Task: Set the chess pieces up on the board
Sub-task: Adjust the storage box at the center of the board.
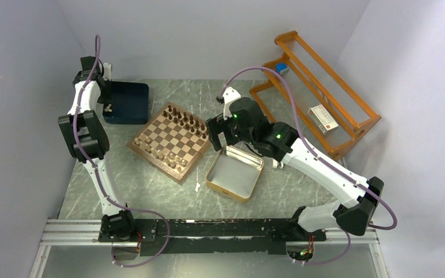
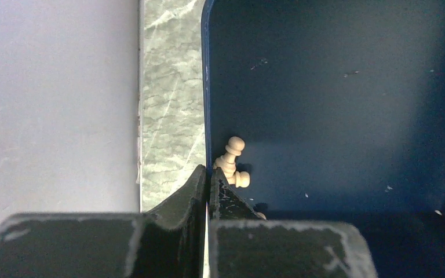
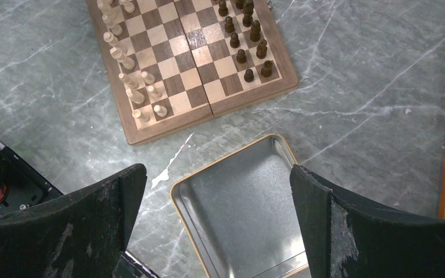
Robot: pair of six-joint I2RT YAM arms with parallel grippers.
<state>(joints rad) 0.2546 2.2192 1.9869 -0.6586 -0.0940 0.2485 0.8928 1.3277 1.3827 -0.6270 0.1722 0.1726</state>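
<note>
pale wood: two chess pieces (image 2: 232, 163) lie tipped over in the navy tray (image 2: 336, 104), against its left wall. the tray sits at the far left corner of the table (image 3: 46, 87). the left gripper (image 2: 209, 180) is over them with its jaws pressed together. its tips are well above the pieces, over the tray's left rim. the board (image 1: 172, 142) is mid-table, with dark pieces (image 3: 249, 43) along one edge and pale ones (image 3: 130, 75) along the opposite edge. the right gripper (image 3: 217, 172) hangs wide apart and holds nothing, above the silver tin (image 3: 249, 197) by the board's near right corner.

these pieces look light, hard and smooth, so they are likely to roll or squirt out of a pinch. the safest hold is probably across the narrow stem just under the round head. a piece lying flat would then need standing up.

the feet of the two tray pieces are hidden behind a finger. the board's far end is cut off in the right wrist view. the rows of pawns and the free squares mid-board can be made out.
</note>
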